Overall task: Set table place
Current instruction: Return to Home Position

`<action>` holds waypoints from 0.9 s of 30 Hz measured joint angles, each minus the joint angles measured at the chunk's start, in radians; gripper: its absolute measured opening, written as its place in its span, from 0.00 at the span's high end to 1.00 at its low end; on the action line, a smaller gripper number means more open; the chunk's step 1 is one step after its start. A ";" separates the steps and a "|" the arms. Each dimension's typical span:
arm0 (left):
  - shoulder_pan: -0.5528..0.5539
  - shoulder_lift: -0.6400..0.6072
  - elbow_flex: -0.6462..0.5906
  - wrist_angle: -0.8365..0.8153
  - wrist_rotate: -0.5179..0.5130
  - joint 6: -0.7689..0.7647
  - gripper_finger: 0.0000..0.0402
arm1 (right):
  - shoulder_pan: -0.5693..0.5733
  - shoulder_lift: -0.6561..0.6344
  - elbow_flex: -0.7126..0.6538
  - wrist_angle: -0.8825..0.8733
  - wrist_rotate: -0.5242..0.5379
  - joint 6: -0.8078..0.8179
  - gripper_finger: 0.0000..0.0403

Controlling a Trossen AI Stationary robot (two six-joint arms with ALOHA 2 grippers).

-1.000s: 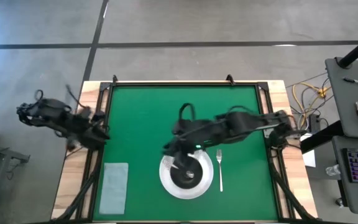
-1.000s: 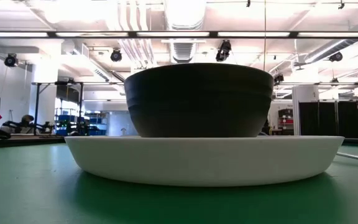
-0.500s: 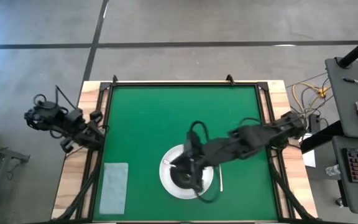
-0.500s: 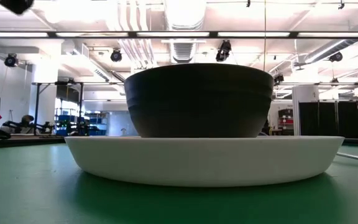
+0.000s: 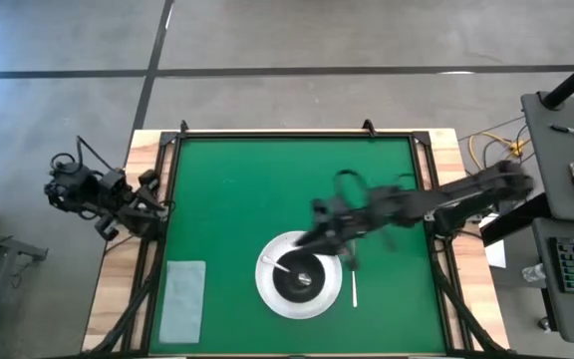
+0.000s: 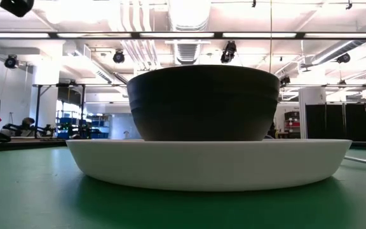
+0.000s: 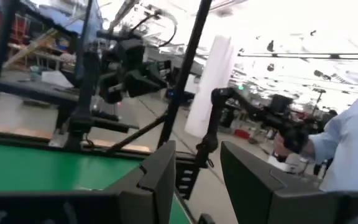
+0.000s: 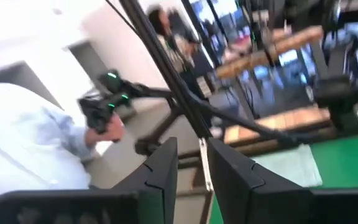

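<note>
The white plate (image 5: 266, 289) sits near the green table's (image 5: 227, 189) near edge, with the dark bowl (image 5: 308, 286) standing on it; the low view shows the bowl (image 6: 203, 102) resting on the plate (image 6: 208, 164). A silver spoon (image 5: 283, 265) lies in the bowl. The fork (image 5: 355, 292) lies on the table just right of the plate, its far end under the arm. My right gripper (image 5: 315, 236) (image 8: 192, 168) hovers past the plate's far rim, open with a narrow gap, holding nothing. My left gripper (image 5: 153, 204) (image 7: 197, 168) waits open at the table's left edge.
A pale grey napkin (image 5: 182, 299) (image 8: 291, 163) lies flat at the near left corner. The far half of the table is bare green. In the wrist views a person in a pale blue shirt (image 8: 23, 143) stands beyond the table.
My right gripper stayed high and moved a little to the right, uncovering the bowl. The spoon now shows lying in the bowl. Plate, bowl and fork stayed put. My left arm shifted slightly at the table's left edge.
</note>
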 joint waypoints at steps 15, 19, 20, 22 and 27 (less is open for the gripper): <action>0.000 -0.012 0.048 -0.121 -0.220 0.052 0.72 | -0.020 -0.704 -0.686 0.228 0.080 -0.139 0.82; 0.000 -0.012 0.073 -0.153 -0.219 0.052 0.72 | -0.041 -0.862 -0.789 0.160 0.083 -0.134 0.82; 0.000 -0.012 0.080 -0.166 -0.222 0.052 0.72 | -0.046 -0.903 -0.807 0.138 0.086 -0.134 0.81; 0.000 -0.012 0.092 -0.195 -0.243 0.050 0.72 | -0.057 -0.988 -0.839 0.097 0.088 -0.137 0.81; 0.000 -0.013 0.077 -0.178 -0.314 0.050 0.72 | -0.088 -1.193 -0.891 -0.029 0.095 -0.166 0.82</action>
